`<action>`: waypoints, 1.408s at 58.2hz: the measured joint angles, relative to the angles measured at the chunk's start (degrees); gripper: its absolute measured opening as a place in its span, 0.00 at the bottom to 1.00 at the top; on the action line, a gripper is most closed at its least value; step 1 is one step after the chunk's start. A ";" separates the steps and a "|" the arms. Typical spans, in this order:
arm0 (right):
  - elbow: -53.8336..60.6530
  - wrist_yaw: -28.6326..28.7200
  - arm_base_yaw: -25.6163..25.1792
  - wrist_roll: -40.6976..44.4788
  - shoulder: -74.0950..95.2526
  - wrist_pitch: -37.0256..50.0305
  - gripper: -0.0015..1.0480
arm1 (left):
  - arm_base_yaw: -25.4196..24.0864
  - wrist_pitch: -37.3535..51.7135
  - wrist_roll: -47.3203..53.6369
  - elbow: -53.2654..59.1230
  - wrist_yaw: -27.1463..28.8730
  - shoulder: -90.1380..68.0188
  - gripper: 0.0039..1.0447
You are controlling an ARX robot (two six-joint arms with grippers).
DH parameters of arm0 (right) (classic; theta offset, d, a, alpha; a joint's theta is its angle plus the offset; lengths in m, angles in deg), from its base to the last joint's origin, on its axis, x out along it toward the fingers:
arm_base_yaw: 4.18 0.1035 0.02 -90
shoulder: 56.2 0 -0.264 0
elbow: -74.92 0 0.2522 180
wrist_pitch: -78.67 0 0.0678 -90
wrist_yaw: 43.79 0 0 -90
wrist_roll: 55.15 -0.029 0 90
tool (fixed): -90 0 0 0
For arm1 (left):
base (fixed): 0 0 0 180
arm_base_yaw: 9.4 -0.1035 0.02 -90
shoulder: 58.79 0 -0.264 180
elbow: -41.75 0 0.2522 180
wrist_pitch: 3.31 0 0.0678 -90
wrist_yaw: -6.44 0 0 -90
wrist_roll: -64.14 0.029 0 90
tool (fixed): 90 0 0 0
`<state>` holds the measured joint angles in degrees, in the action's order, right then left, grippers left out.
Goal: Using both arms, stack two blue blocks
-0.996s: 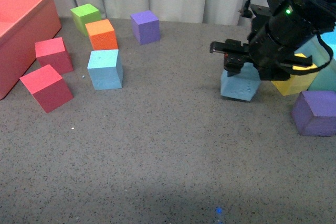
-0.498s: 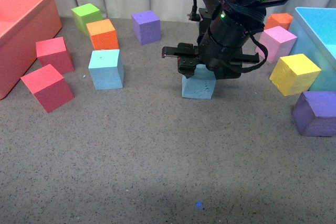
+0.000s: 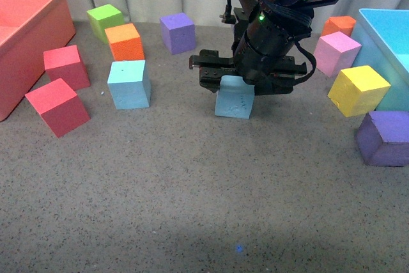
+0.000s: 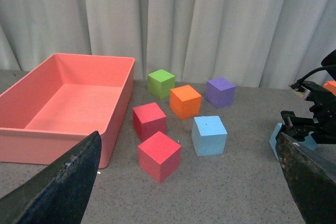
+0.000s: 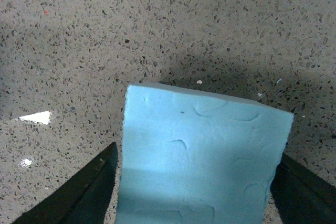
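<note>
One blue block (image 3: 128,84) stands free on the grey surface at the left, next to two red cubes; it also shows in the left wrist view (image 4: 209,135). My right gripper (image 3: 234,81) is opening around the other blue block (image 3: 234,103), which rests on the surface near the middle. In the right wrist view this block (image 5: 205,145) has raised marks on its face and sits between the black fingers (image 5: 79,195). My left gripper (image 4: 184,192) is open and empty, back from the cubes. It is out of the front view.
A red bin (image 3: 25,36) stands at the far left and a light-blue bin (image 3: 386,39) at the far right. Red cubes (image 3: 56,106), orange (image 3: 124,41), green (image 3: 105,20) and purple (image 3: 177,32) cubes stand at the left. Pink (image 3: 337,52), yellow (image 3: 358,90) and purple (image 3: 382,137) cubes stand at the right.
My right arm has carried the blue block leftward from beside the yellow cube to the middle, nearer the free blue block. The other cubes have not moved.
</note>
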<state>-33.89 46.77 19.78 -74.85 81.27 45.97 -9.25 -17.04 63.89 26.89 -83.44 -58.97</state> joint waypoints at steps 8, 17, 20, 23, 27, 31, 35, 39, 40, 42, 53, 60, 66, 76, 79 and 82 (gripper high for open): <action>0.63 -0.09 -0.02 0.50 -0.87 0.59 0.92 | 0.00 0.00 0.00 0.00 0.00 -0.02 0.94; 2.32 -1.62 -0.02 2.32 -3.65 1.79 0.91 | 0.00 0.00 0.00 0.00 0.00 0.00 0.94; 3.52 -2.51 0.02 3.80 -5.25 2.84 0.91 | 0.00 0.00 0.00 0.00 0.00 0.00 0.94; 4.92 -3.74 0.02 4.50 -7.13 3.37 0.91 | 0.00 0.00 0.00 0.00 0.00 0.00 0.94; 5.99 -4.59 0.02 5.09 -8.83 4.02 0.91 | 0.00 0.00 0.00 0.00 0.00 0.00 0.94; 12.44 -12.11 0.09 8.76 -10.62 19.39 0.83 | 0.00 0.00 0.00 0.00 0.00 0.00 0.94; 20.59 -19.69 -0.24 13.11 -12.59 35.15 0.75 | 0.00 0.00 0.02 0.00 -0.11 -0.02 0.94; 31.74 -20.57 -1.51 16.04 -15.30 53.59 0.64 | 0.00 0.00 0.00 0.00 -0.07 -0.02 0.94; 35.17 -20.37 -2.05 16.74 -16.24 59.58 0.61 | 0.00 0.00 0.00 0.00 -0.04 -0.02 0.94; 39.98 -19.91 -2.99 17.42 -17.75 68.54 0.56 | 0.00 0.00 0.00 0.00 -0.04 0.00 0.94; 58.58 -16.50 -8.55 19.15 -32.22 89.81 0.24 | 0.00 0.00 0.00 0.00 -0.07 0.00 0.94; 67.95 -13.46 -10.95 19.50 -38.12 90.53 0.02 | 0.00 0.00 0.00 0.00 -0.07 0.00 0.94; 74.23 -11.21 -12.85 19.74 -44.26 89.83 0.01 | 0.00 0.00 0.00 0.00 -0.04 0.00 0.94; 81.07 -8.59 -16.00 19.71 -56.94 85.00 0.01 | 0.00 0.00 0.00 0.00 -0.07 0.00 0.94; 82.68 -7.96 -16.61 19.71 -59.14 84.19 0.01 | 0.00 0.00 0.00 0.00 -0.07 0.00 0.94; 84.13 -7.34 -17.11 19.71 -61.26 83.23 0.01 | 0.00 0.00 0.00 0.00 -0.07 0.00 0.94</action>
<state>50.24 39.43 2.67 -55.14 20.00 129.20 -9.25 -17.04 63.89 26.89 -83.50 -58.97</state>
